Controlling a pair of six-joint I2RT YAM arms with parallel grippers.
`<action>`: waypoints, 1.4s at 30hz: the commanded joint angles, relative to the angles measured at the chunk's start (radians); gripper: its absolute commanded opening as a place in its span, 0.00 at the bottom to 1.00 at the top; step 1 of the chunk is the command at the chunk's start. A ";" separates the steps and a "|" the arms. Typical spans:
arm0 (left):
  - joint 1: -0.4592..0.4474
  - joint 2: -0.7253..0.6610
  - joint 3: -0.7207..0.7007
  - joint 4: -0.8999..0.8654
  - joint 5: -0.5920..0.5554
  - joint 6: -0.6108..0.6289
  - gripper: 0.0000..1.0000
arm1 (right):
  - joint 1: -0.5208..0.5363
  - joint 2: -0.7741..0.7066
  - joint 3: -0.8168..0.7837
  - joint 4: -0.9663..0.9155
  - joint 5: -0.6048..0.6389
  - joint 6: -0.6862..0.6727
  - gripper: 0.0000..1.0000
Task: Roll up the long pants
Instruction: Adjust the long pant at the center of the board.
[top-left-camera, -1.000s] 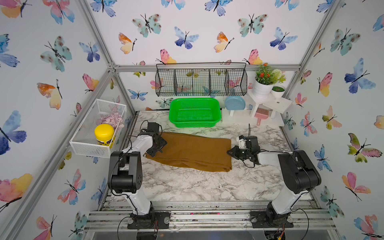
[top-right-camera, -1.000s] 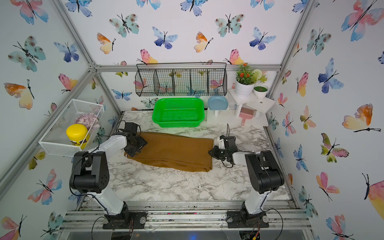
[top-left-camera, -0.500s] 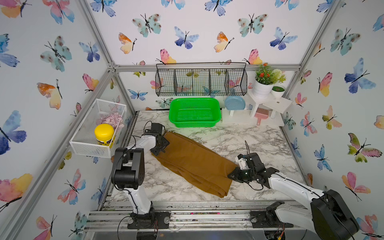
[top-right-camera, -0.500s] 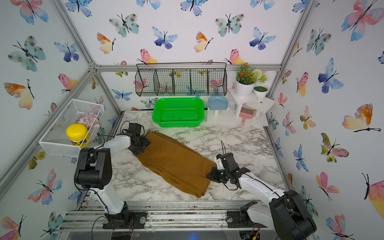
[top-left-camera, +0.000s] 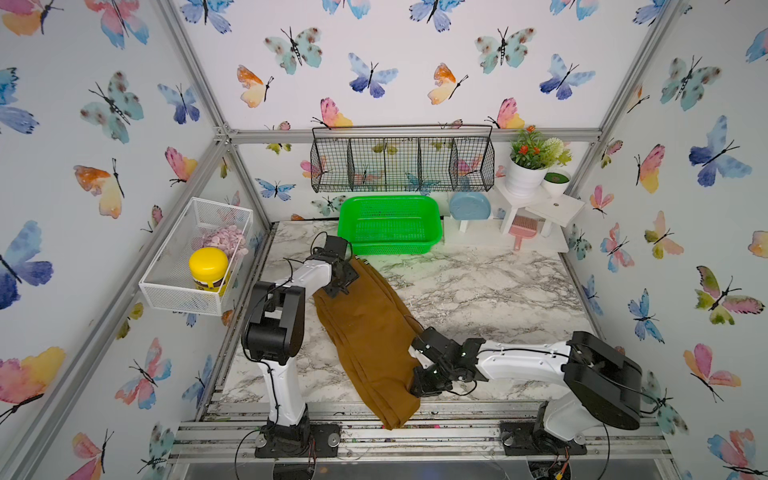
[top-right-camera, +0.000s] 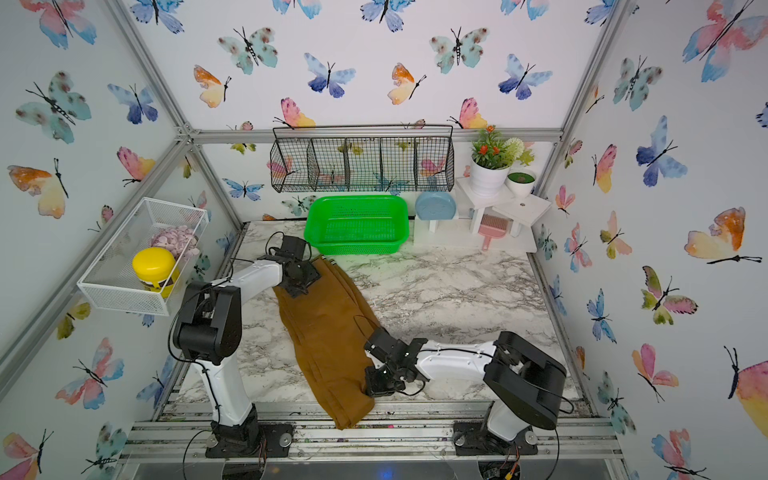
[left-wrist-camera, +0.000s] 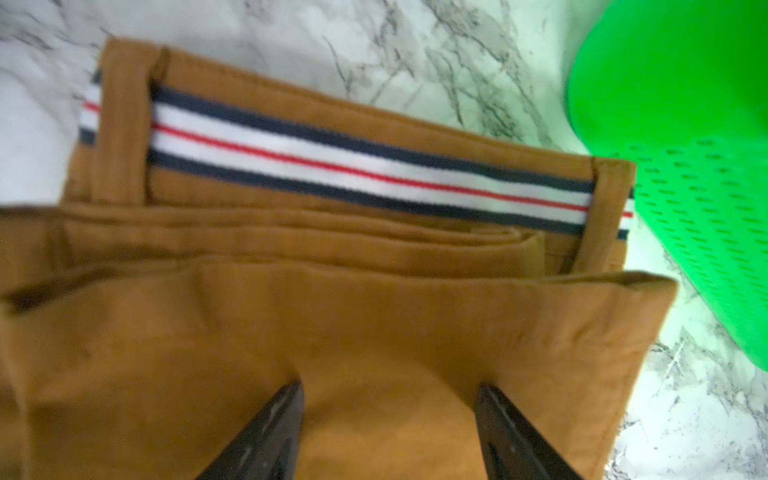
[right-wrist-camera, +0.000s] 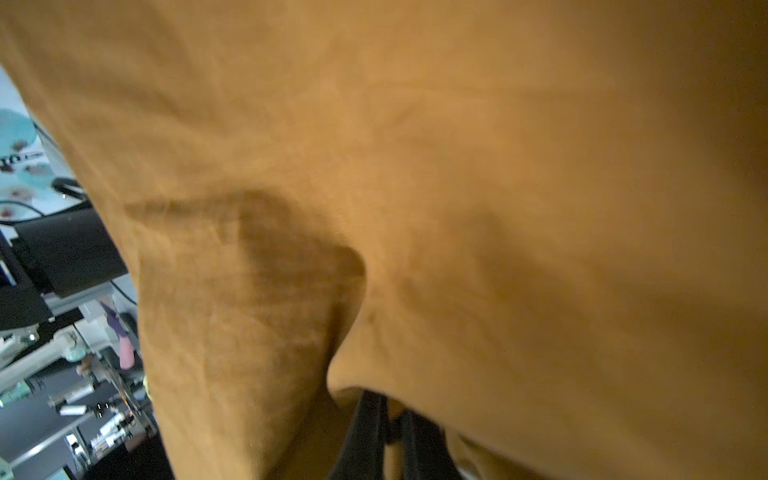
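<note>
Cloth nearest of all: the long pants (top-left-camera: 365, 332) lie folded into a long slanting strip on the marble table (top-left-camera: 478, 291), and their near end droops over the table's front edge. Next up, my right pincer (right-wrist-camera: 392, 415), fingers pressed together on a pinch of the brown fabric at the strip's right side, cloth draping right over the wrist camera. Further back, my left pincer (left-wrist-camera: 388, 388) stands apart, both tips touching the cloth just short of the striped waistband (left-wrist-camera: 332, 166). Beyond that sits the green basket (top-left-camera: 390, 224), just beside the waistband's corner.
</note>
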 joint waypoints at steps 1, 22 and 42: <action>-0.017 0.037 0.036 -0.012 0.025 0.005 0.71 | 0.048 0.057 0.101 0.004 0.010 -0.042 0.09; 0.041 -0.163 0.143 -0.155 0.007 0.071 0.74 | 0.101 -0.099 0.147 0.003 -0.107 -0.107 0.59; 0.118 -0.552 -0.180 -0.136 0.032 -0.009 0.76 | -0.361 0.041 0.442 -0.218 -0.116 -0.490 0.66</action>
